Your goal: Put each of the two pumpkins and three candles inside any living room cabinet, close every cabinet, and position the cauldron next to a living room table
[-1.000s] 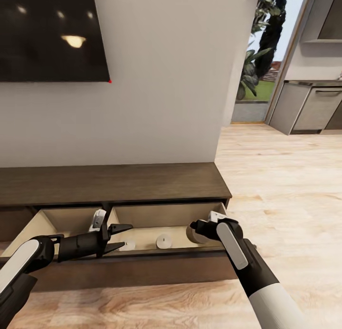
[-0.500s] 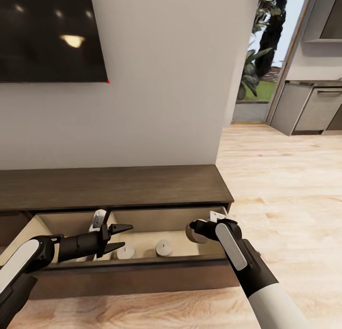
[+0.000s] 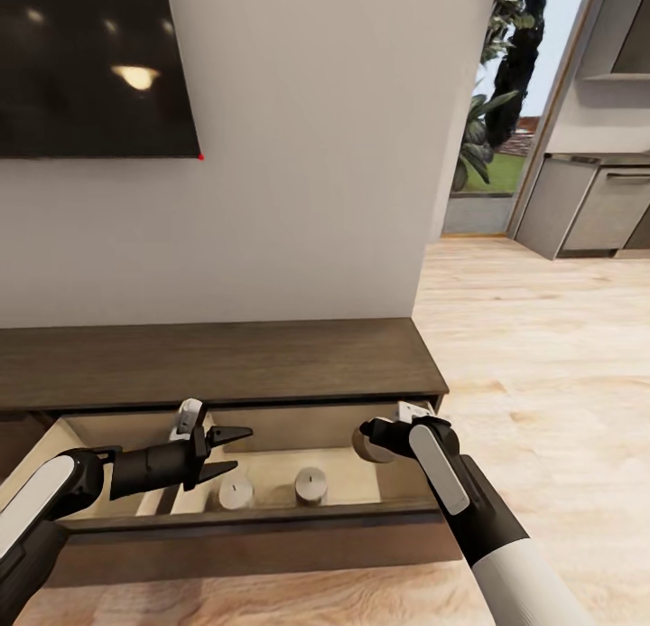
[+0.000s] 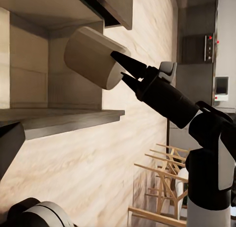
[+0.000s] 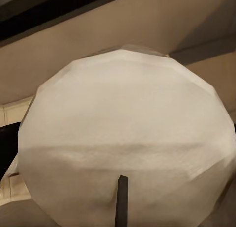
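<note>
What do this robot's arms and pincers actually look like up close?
Both arms are white-shelled with black joints and black wrists. The right arm's forearm carries a pale grey oval panel. The left gripper and the right gripper end in slim, pointed black fingers.

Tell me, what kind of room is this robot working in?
Probably a living room: a dark screen hangs on the wall above a long low wooden cabinet, with a kitchen counter visible through the opening beyond.

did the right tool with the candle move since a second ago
Only along with the robot. The right tool, shut on a candle, sits at nearly the same place in the head view; the cabinet and wall shifted slightly, which suggests the whole robot moved, carrying the tool along.
</note>
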`<state>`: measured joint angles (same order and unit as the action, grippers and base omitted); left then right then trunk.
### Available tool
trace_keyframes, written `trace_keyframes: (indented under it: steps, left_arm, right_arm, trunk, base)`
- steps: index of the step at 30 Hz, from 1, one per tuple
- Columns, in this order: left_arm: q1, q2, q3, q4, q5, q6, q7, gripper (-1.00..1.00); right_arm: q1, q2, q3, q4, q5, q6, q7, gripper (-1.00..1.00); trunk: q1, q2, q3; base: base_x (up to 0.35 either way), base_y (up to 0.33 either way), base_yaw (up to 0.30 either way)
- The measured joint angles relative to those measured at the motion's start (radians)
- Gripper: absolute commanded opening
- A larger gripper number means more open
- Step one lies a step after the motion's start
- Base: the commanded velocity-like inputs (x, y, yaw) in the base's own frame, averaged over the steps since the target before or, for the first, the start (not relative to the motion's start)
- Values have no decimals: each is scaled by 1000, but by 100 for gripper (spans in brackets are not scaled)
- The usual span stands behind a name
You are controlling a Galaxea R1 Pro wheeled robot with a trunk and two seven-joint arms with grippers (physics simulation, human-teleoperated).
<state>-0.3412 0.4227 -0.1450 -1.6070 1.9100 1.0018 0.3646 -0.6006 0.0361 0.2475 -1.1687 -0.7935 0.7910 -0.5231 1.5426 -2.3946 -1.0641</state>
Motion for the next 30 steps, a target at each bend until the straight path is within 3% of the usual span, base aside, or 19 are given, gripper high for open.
trace_keyframes:
  steps: [8,15,30]
  left_arm:
    - [0,0,-1,0,0,0,0,100]
    - [0,0,-2,1,0,0,0,100]
    - [0,0,-3,1,0,0,1,100]
  right_arm:
    - [0,-1,0,4,-1,3,0,-100]
    - [-4,0,0,82,0,7,0,-100]
    - [-5,0,0,93,3,0,1,-100]
  trunk:
    - [0,0,0]
    - [0,0,0]
    - [0,0,0]
  base:
    - [75,-24,0]
    - [55,-38,0]
    - [29,-1,0]
